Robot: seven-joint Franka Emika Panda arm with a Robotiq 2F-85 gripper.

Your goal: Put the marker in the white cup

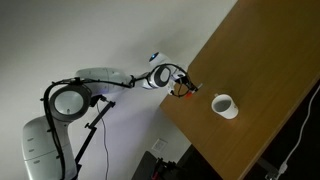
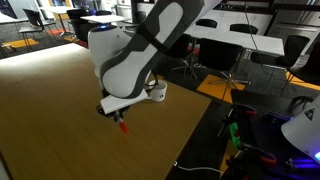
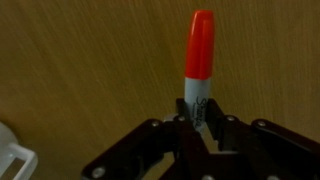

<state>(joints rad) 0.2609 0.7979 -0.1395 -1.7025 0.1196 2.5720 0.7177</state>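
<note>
Stretched out nearly level from a white base (image 1: 40, 140), with the arm (image 1: 110, 78) ending right at the near edge of the desk (image 1: 255, 55) in an exterior view. Filling the middle of an exterior view from close by: a bulky white wrist (image 2: 135, 55), bent down over the wood. Clenched on the marker (image 3: 198, 70) with the claw (image 3: 200, 122) in the wrist view, dark fingers (image 3: 160, 140) closing in from both sides on the pale lower body.

Plain brown wood grain all across the desk. Behind it, an office: pale tables (image 2: 240, 38), dark chairs (image 2: 295, 50) and a dark floor. Standing upright on the wood, near the claw but clearly apart from it, the white cup (image 1: 225, 105), mouth open and dark inside.

Held by the pale end, with the red cap (image 3: 201, 45) at the far end from the fingers. Long axis crosswise to the claw, running straight out from between the fingers in the wrist view. Roughly level above the desk in an exterior view, red tip (image 2: 122, 127) out to one side and just over the wood. The tip does not touch the surface. Outside the cup, over the desk's edge zone.
</note>
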